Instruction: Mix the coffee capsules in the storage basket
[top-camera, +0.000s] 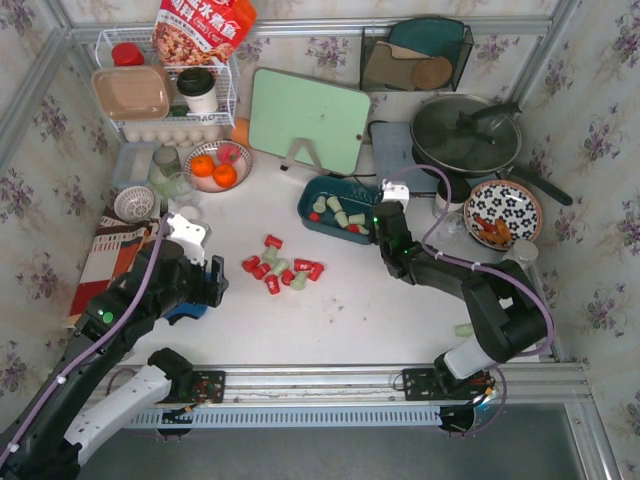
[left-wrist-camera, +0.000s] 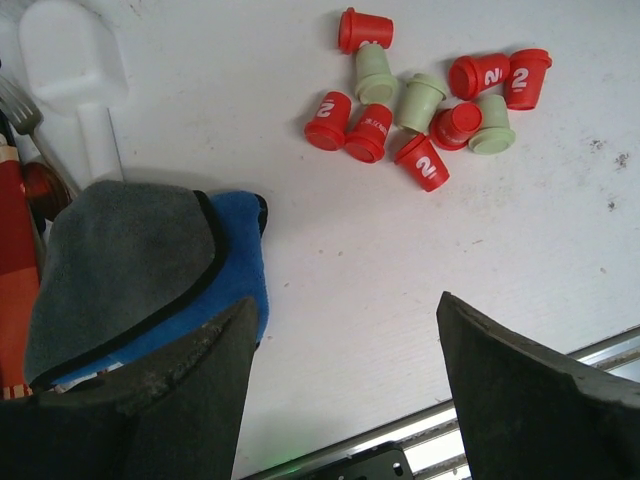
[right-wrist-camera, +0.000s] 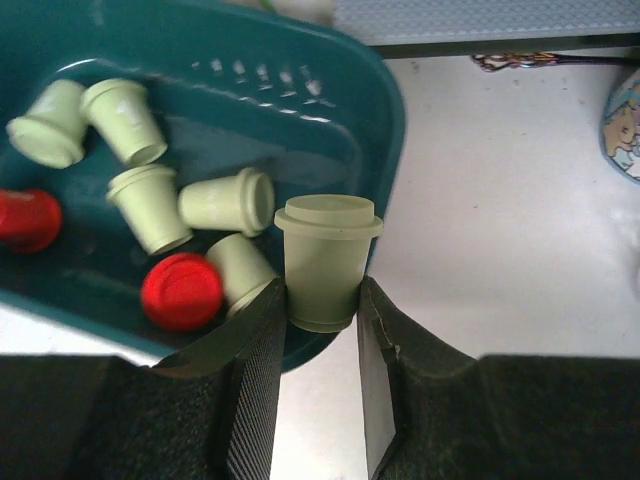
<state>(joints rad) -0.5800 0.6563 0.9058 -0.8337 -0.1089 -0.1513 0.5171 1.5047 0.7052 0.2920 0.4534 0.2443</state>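
Several coffee capsules (right-wrist-camera: 150, 205), mostly pale green and two red, lie in the storage basket (right-wrist-camera: 380, 90), right of table centre. One green capsule (right-wrist-camera: 328, 250) stands pinched upright in the right gripper (right-wrist-camera: 322, 310), at the basket's rim. Step in hand, likely: loading. Next move calls for clearing the wall, then release. Loose pile (top-camera: 282, 270) of red and green lies mid-table. Left gripper (left-wrist-camera: 345, 335) hangs open, empty, beside a blue-grey cloth (left-wrist-camera: 130, 260).

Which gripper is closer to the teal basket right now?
Right. The right gripper is at the rim of the storage basket, gripping a green capsule; the left gripper hovers open by the blue cloth, beyond the loose capsules.
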